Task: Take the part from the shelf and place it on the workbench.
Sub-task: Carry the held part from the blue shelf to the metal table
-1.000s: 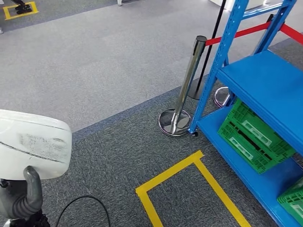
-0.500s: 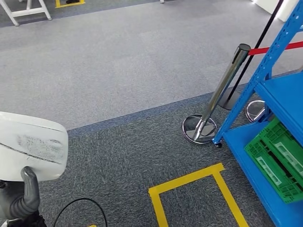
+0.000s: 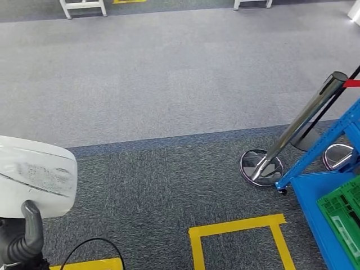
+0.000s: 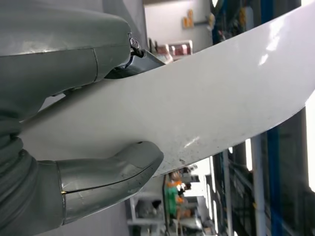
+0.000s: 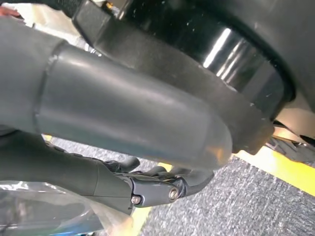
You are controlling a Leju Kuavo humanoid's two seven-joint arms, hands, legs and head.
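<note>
Your right hand (image 5: 122, 147), thick grey thumb above darker curled fingers (image 5: 163, 189), hangs over dark grey carpet (image 5: 237, 206) crossed by yellow floor tape (image 5: 286, 169), a glossy black cylinder (image 5: 223, 46) close beside it.

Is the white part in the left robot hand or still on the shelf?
In hand. The left robot hand grips the white part between thumb and fingers, away from the blue shelf.
</note>
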